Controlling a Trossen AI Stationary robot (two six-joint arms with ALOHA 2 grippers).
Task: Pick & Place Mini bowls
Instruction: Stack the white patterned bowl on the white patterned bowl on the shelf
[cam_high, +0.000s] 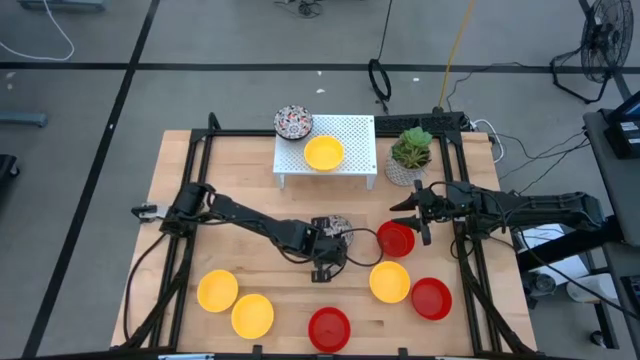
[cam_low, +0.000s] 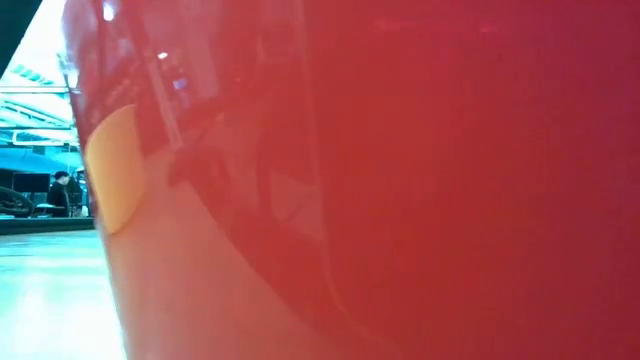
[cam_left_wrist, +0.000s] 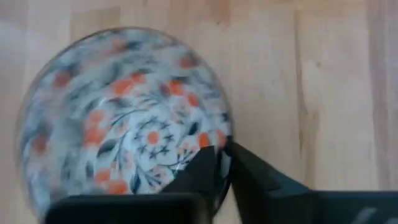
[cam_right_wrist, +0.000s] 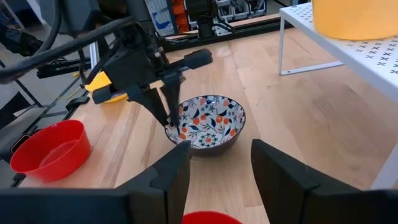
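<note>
A white mini bowl with a red-and-dark pattern (cam_high: 338, 227) sits mid-table, and my left gripper (cam_high: 328, 243) is shut on its near rim. My right gripper (cam_right_wrist: 221, 168) is open and hovers to the right of that bowl, above a red bowl (cam_high: 395, 239). A yellow bowl (cam_high: 323, 153) rests on the white perforated rack (cam_high: 350, 135). A second patterned bowl (cam_high: 293, 122) sits at the rack's far left corner. Near the table's front are yellow bowls (cam_high: 217, 290), (cam_high: 252, 315), (cam_high: 389, 282) and red bowls (cam_high: 329, 328), (cam_high: 431, 298). My left gripper pinches the patterned bowl's rim (cam_left_wrist: 227, 138) on its near side, with one finger (cam_left_wrist: 202, 165) inside the bowl and the other outside. The fingers come from above, pointing down. The bowl is upright and looks to rest on the table (cam_right_wrist: 208, 121).
A potted green plant (cam_high: 410, 150) stands right of the rack, close to my right arm. A red bowl (cam_low: 450, 180) right in front of the low camera fills its view. Black frame rails run along the table's left and right sides. Bare wood lies between rack and bowls.
</note>
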